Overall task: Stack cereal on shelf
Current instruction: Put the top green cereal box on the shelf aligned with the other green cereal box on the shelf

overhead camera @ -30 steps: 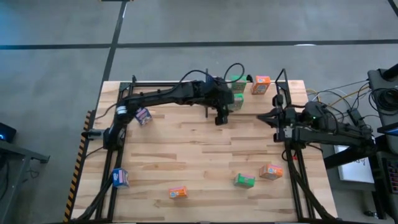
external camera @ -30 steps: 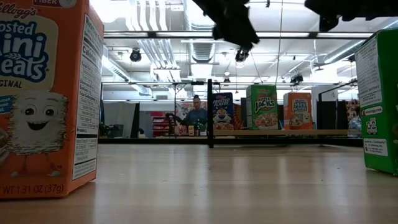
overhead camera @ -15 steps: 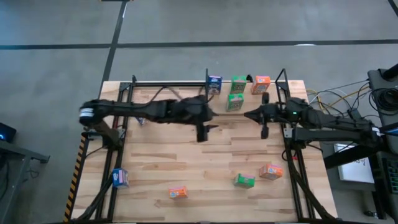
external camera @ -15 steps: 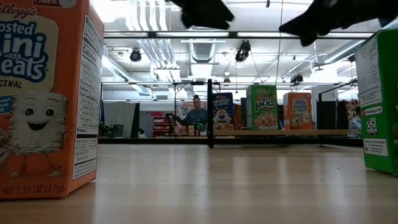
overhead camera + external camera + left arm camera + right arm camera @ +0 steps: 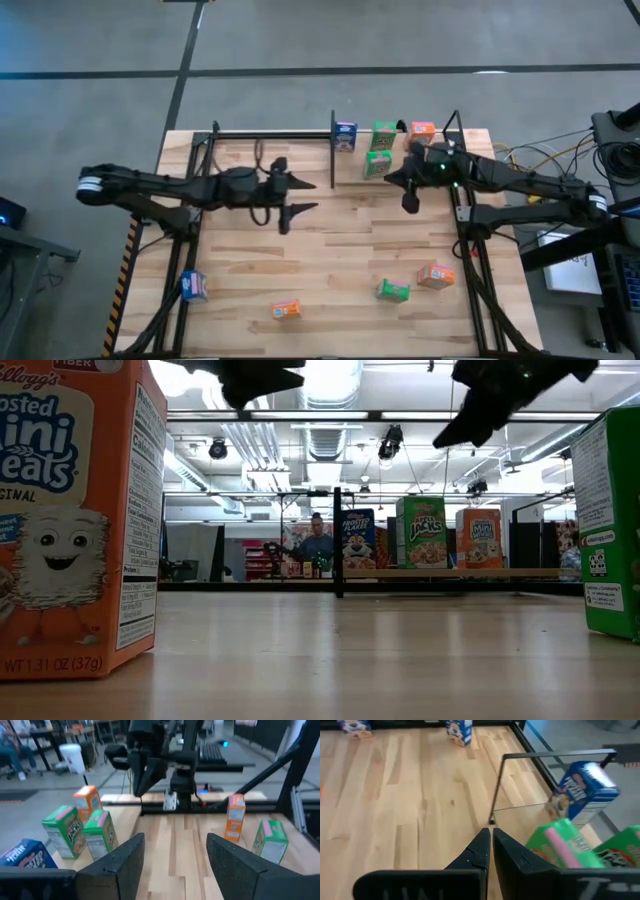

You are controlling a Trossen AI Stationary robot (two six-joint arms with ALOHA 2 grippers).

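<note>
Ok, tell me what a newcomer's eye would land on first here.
The two dark arms stretched over the table from either side: the left hand open and empty near the middle, the right hand shut by the shelf at the far edge. Next, the bright boxes: a blue box, two green and an orange one spread along the shelf, others scattered along the near edge.

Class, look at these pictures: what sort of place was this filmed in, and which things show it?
Probably a robotics lab or workshop: exposed ceiling ducts, a wooden test table with two robot arms, and desks beyond it.

floor: grey concrete | ceiling: white ducts, lamps | table: light wood
</note>
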